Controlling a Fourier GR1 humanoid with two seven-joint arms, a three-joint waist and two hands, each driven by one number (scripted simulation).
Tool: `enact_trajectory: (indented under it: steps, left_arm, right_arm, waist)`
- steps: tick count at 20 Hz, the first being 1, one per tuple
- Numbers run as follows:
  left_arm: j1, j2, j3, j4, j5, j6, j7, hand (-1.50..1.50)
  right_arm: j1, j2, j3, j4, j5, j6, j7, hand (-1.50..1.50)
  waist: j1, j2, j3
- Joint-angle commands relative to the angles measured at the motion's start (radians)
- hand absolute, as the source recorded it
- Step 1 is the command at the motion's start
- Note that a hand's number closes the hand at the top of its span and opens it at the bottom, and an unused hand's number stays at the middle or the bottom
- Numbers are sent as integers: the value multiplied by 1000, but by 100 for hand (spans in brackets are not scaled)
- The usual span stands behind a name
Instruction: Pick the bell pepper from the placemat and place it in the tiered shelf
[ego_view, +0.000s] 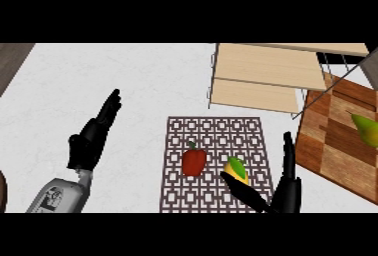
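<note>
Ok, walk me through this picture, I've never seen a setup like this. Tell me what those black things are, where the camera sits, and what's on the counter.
The camera sits in a humanoid robot's head, looking steeply down at a white kitchen counter. The black shapes are its two hands on grey forearms. The left hand rests open, fingers up, holding nothing. The right hand is open too, beside a yellow-green fruit that I cannot identify. A red bell pepper lies on the patterned placemat, untouched. The tiered shelf with pale boards stands behind it. At the right is a wooden cutting board with a green item.
</note>
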Motion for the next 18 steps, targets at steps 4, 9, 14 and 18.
enact_trajectory:
  steps: [4, 9, 14, 18]
  left_arm:
    - [-16, 1, 28, 31, 7, -17, -16, 0]
    - [-21, -25, 3, 40, -23, 6, -25, 0]
    - [-12, -41, -7, 56, -20, -7, -26, 0]
    - [-39, -42, -10, 15, -25, -2, 47, 0]
  right_arm:
    - [-80, 14, 17, -133, 327, 305, 462, -150]
    - [-170, 51, 107, -134, 423, 616, 715, -150]
    - [-320, 75, 152, -155, 494, 892, 997, -150]
    - [-420, 76, 218, -218, 456, 972, 1197, -150]
  waist:
    - [-4, -1, -3]
    - [4, -2, -4]
    - [10, -1, -1]
    - [12, -5, 2]
